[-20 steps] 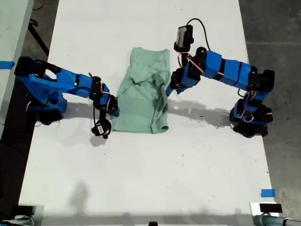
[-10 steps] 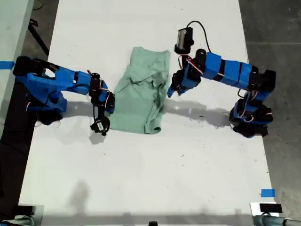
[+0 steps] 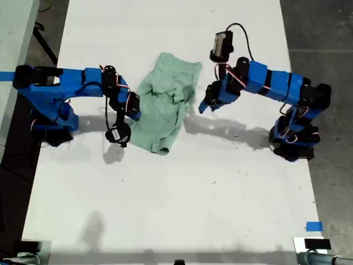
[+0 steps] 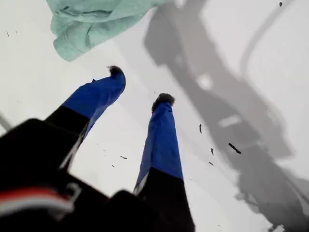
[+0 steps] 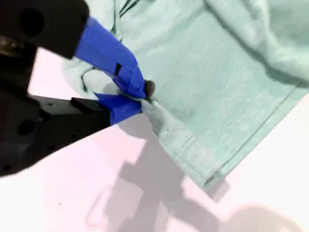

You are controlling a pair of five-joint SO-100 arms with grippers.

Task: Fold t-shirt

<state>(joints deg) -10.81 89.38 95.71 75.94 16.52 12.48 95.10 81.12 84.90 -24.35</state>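
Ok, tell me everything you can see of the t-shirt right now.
The t-shirt is plain pale mint-green cloth, soft and wrinkled, with no print visible. It lies bunched and partly folded on the white table, between the two arms in the exterior view. My second gripper has its jaws shut on one edge, lifting it slightly. My first gripper is open over bare table, not touching it.
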